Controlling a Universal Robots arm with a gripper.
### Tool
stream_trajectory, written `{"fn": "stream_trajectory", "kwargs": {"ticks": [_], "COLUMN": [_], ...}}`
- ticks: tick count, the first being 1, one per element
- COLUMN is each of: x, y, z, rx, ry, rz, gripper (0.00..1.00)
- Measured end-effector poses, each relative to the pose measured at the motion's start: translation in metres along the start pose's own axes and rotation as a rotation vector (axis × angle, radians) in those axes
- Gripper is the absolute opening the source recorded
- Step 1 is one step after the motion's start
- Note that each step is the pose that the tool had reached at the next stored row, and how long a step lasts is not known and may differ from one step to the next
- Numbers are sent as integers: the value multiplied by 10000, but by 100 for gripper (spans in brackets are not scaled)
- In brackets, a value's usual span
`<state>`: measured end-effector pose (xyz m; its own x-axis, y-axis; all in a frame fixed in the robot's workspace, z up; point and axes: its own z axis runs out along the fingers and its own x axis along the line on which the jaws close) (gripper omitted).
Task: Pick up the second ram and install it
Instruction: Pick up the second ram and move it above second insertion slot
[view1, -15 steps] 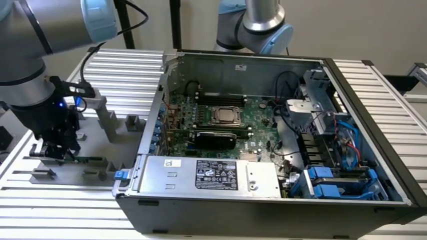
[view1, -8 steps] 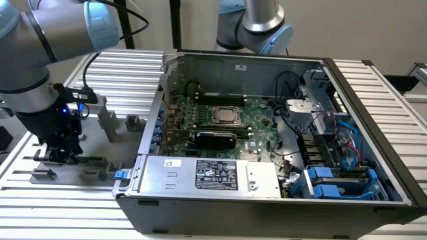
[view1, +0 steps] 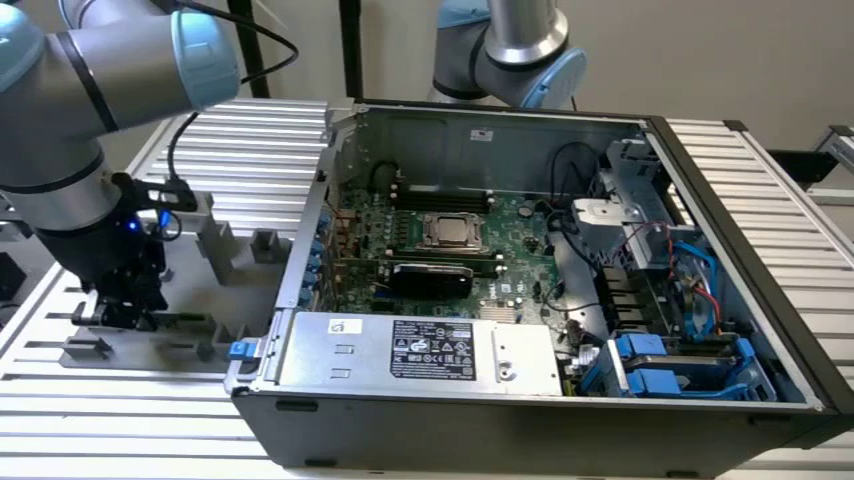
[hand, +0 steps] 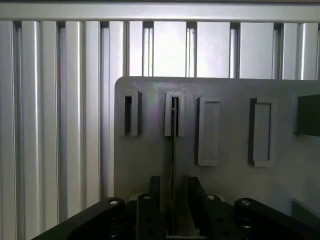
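one thin ram (hand: 173, 150) upright in grey fixture (hand: 230, 195) slot; fingers (hand: 196, 197) spread either side.

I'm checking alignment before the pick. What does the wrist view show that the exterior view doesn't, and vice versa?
Wrist view: the second ram, edge-on, standing in a fixture slot, a gap between it and the gripper on each side. Exterior view: the arm, the open computer case and its motherboard. Both: the gripper low over the grey fixture plate on the slatted table.
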<state>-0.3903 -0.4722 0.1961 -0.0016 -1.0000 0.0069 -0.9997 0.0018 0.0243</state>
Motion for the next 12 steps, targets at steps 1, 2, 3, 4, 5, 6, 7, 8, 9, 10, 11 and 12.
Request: {"fn": "stream_trajectory", "kwargs": {"ticks": [1,2,3,4,5,6,7,8,9,10,11,12], "x": [-1,-5,-8,-10,-12,-13,-13,-15,-16,-16,-15,-15], "y": [0,0,0,0,0,-1,-1,-3,-6,-9,-9,-10], "z": [1,3,2,1,1,0,1,1,1,0,0,0], "rx": [2,5,3,2,1,0,1,2,1,1,1,0], "ry": [-1,-4,-3,-2,-1,-1,-1,-2,-2,-1,-1,-1], "rz": [0,5,8,11,13,17,19,21,23,23,23,23], "gripper": [100,100,100,100,100,100,100,100,100,100,100,100]}}
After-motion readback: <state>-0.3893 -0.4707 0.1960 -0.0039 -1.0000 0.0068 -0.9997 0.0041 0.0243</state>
